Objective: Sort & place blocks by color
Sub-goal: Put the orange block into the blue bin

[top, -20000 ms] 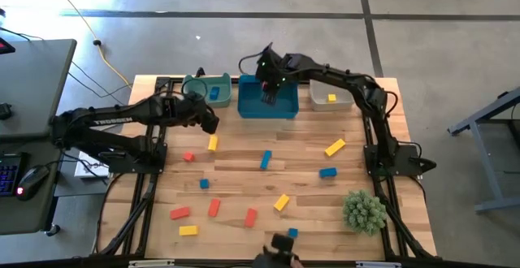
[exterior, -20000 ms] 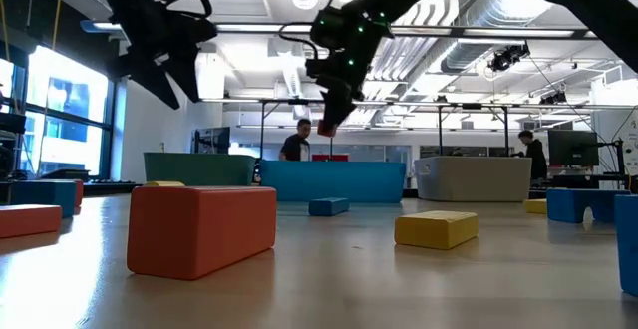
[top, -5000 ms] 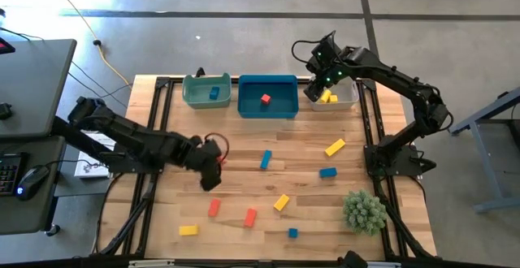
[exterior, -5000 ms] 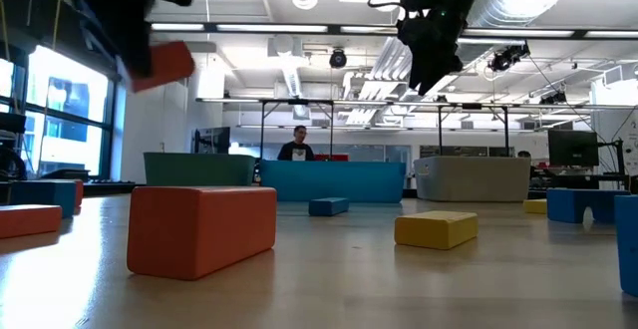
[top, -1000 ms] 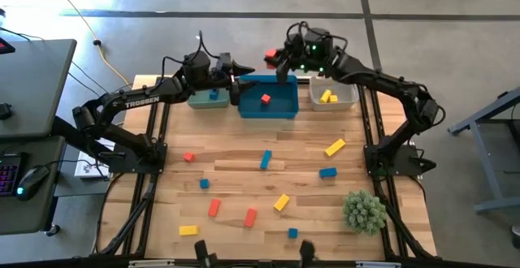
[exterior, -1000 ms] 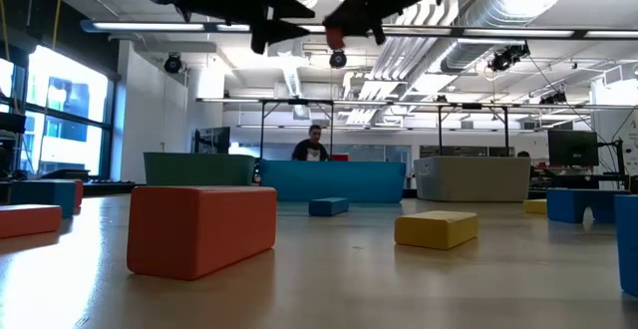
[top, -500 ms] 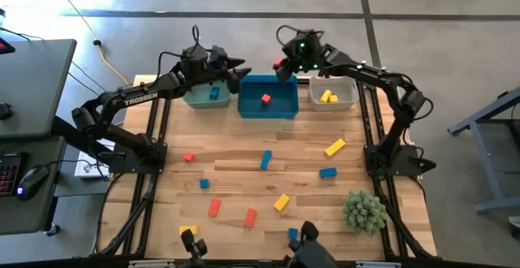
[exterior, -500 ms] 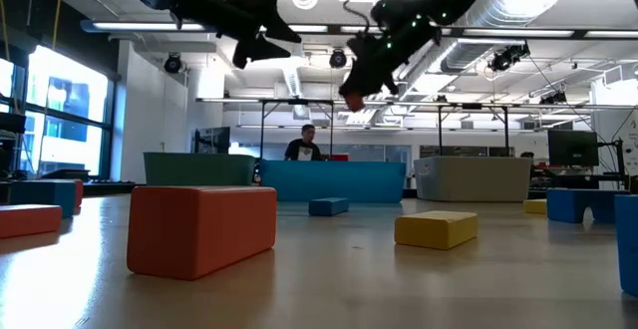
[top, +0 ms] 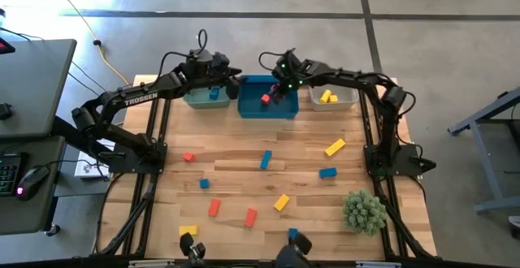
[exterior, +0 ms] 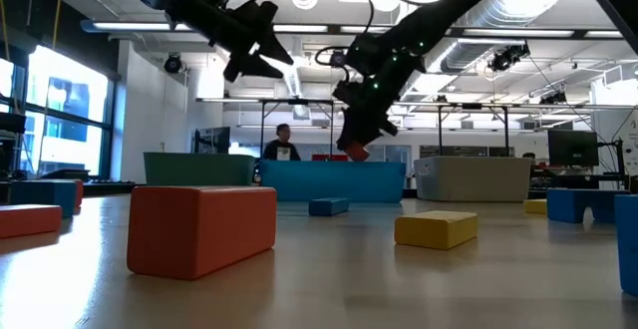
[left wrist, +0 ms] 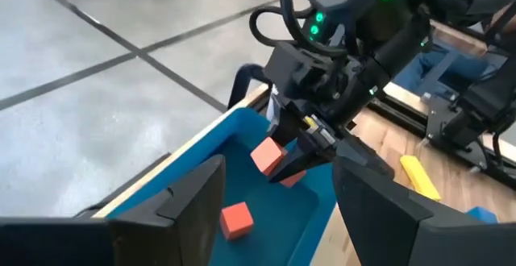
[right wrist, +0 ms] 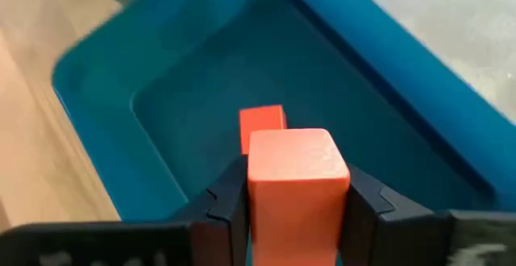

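Note:
My right gripper (right wrist: 297,205) is shut on a red block (right wrist: 297,173) and hangs over the blue bin (top: 252,107). Below it a red cube (right wrist: 262,122) lies on the bin's floor. My left gripper (left wrist: 278,197) stands open and empty over the edge where the teal bin (top: 197,97) meets the blue bin, pointing toward the right gripper. Several red, yellow and blue blocks lie flat on the wooden table, among them a blue bar (top: 266,160) and a yellow bar (top: 335,147). My right gripper pinches the red block by two opposite sides (right wrist: 251,187) between its two fingers. The fingers slant down from the table's far right side. The block's free end (left wrist: 268,155) sticks out past the fingertips. The block is clear of the bin's floor.
The grey-white bin (top: 343,104) at the far right holds yellow blocks, and the teal bin holds a blue block (top: 214,94). A spiky green plant (top: 364,211) stands at the near right corner. In the low view a red bar (exterior: 202,227) lies close to the camera.
My right gripper has gone down with the red block, from above the blue bin's far rim to just over its inside, and has tipped to point more steeply down. My left gripper has tipped a little downward by the bins' shared edge.

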Motion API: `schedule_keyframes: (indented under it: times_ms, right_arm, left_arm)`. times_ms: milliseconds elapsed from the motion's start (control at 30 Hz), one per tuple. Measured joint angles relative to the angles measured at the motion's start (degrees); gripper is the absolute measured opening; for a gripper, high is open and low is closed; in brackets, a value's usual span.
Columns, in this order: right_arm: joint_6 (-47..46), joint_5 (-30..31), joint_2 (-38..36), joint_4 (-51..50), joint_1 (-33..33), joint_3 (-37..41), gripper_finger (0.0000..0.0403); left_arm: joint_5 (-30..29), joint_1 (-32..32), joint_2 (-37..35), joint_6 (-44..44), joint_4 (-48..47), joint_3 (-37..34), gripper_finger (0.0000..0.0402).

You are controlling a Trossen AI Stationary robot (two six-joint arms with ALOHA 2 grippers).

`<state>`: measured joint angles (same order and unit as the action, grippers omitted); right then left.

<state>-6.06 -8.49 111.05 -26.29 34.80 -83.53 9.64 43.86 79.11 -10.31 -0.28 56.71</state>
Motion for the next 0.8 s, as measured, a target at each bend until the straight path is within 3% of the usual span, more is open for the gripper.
schedule_keyframes:
  times_ms: [200,567,800]
  right_arm:
    - [0.02,6.65,0.81,-3.62,-2.02,0.00,0.0109]
    - [-4.20,7.01,1.49,-5.89,-3.06,0.00,0.0111]
    - [-4.53,6.27,1.18,-8.45,-3.42,0.00,0.0226]
  left_arm:
    - [0.19,-0.09,0.00,-0.02,-1.99,0.00,0.0217]
    - [0.36,-0.15,0.00,-0.02,-2.18,0.00,0.0214]
    - [0.36,-0.58,0.00,0.00,-2.61,0.00,0.0214]
